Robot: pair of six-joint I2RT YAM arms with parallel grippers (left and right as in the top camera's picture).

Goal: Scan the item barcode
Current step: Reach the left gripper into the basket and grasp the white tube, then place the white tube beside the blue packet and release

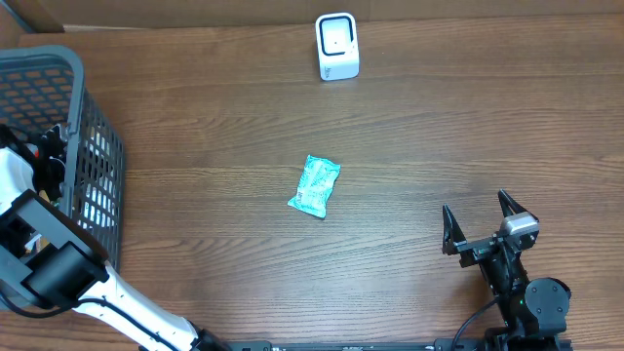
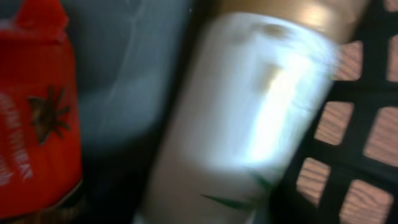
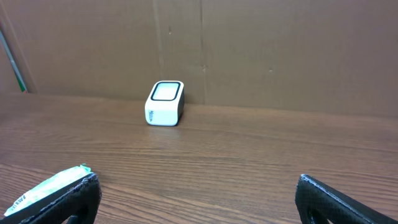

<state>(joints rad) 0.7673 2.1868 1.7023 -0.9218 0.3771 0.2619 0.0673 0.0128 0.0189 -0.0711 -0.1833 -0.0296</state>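
A white bottle (image 2: 249, 124) with a tan top and green leaf marks fills the left wrist view, blurred and very close, inside the grey basket (image 1: 97, 146). My left gripper (image 1: 44, 161) is down in that basket. Its fingers do not show, so I cannot tell whether it grips the bottle. The white scanner (image 1: 337, 47) stands upright at the table's back edge, also the scanner (image 3: 165, 103) ahead of my right wrist. My right gripper (image 1: 475, 207) rests open at the front right with nothing between its fingers (image 3: 74, 199).
A teal packet (image 1: 315, 185) lies flat mid-table, its end showing behind my right gripper's left finger as the packet (image 3: 50, 186). A red packet (image 2: 37, 124) sits beside the bottle in the basket, on the side away from the black mesh (image 2: 379, 87). A cardboard wall (image 3: 249, 50) backs the table.
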